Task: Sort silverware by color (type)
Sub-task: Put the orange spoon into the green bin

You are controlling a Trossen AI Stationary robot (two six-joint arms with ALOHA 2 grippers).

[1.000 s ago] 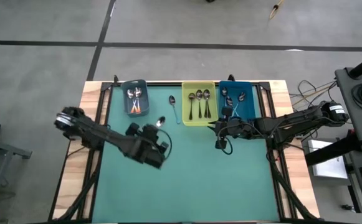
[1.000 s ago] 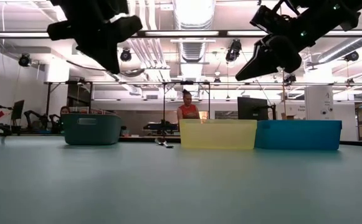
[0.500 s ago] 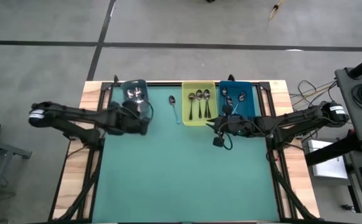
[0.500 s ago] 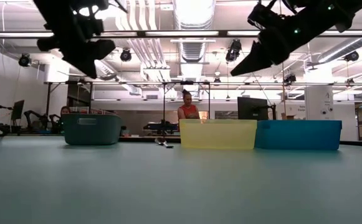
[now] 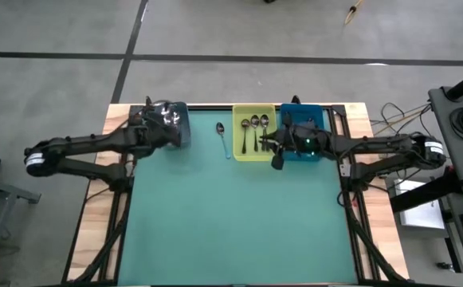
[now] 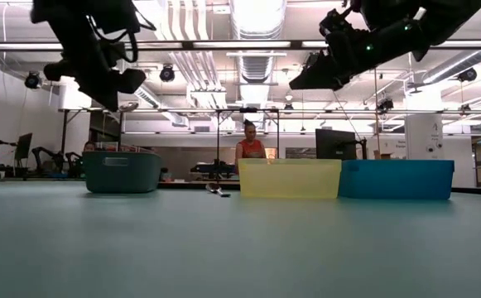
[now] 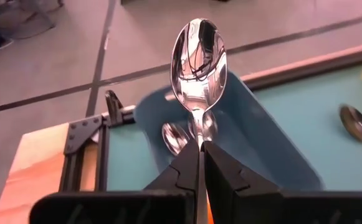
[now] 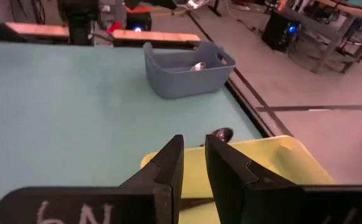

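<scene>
Two claws hang over the far bins. Left claw (image 7: 200, 163), upper left of the high view, is clamped on one spoon (image 7: 199, 55) above the grey-blue bin (image 5: 182, 131), where two more spoons show in its wrist view. Right claw (image 5: 276, 147) hovers where the yellow bin (image 5: 239, 131) meets the blue bin (image 5: 317, 143), fingers slightly apart and empty. Three spoons lie in yellow; one lone spoon (image 5: 222, 137) rests on the bench (image 5: 239, 223) between grey-blue and yellow.
</scene>
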